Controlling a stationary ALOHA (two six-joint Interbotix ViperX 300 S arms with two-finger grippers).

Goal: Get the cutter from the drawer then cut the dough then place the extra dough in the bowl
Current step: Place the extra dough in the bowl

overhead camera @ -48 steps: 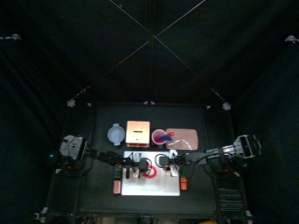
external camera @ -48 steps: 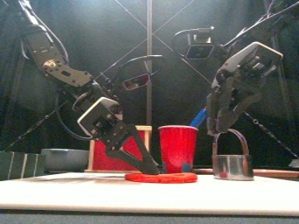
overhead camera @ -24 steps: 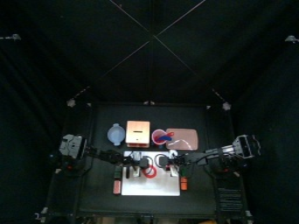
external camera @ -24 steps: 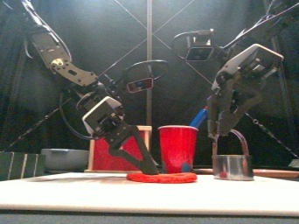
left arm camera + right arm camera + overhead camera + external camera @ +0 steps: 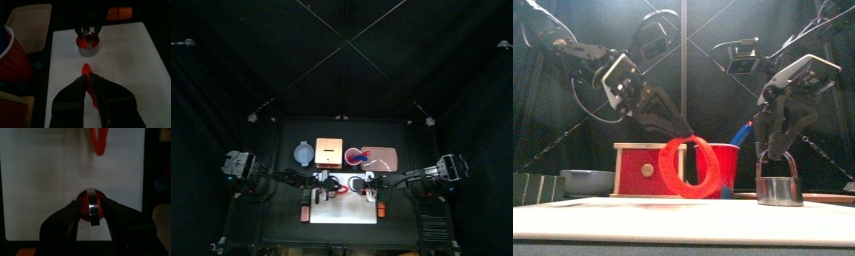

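A red dough ring (image 5: 686, 167) hangs clear of the white board (image 5: 633, 203), pinched at its top by my left gripper (image 5: 686, 131), which is shut on it. In the left wrist view the dough (image 5: 87, 73) runs out from between that left gripper (image 5: 87, 84). The metal cutter (image 5: 780, 190) stands on the board at the right, and my right gripper (image 5: 775, 152) is open around its wire handle. A round piece of red dough sits inside the cutter (image 5: 90, 208), seen past the right gripper (image 5: 90, 214). The hanging ring (image 5: 99, 141) shows beyond it.
Behind the board stand the wooden box with its red drawer front (image 5: 647, 168), the blue-grey bowl (image 5: 587, 182) at the left, and the red cup (image 5: 727, 160) with a blue knife (image 5: 743, 133). The pink tray (image 5: 386, 158) lies at the back right.
My left gripper has risen from the board and lifted the dough ring, which now hangs upright. The right gripper stays open around the cutter's handle.
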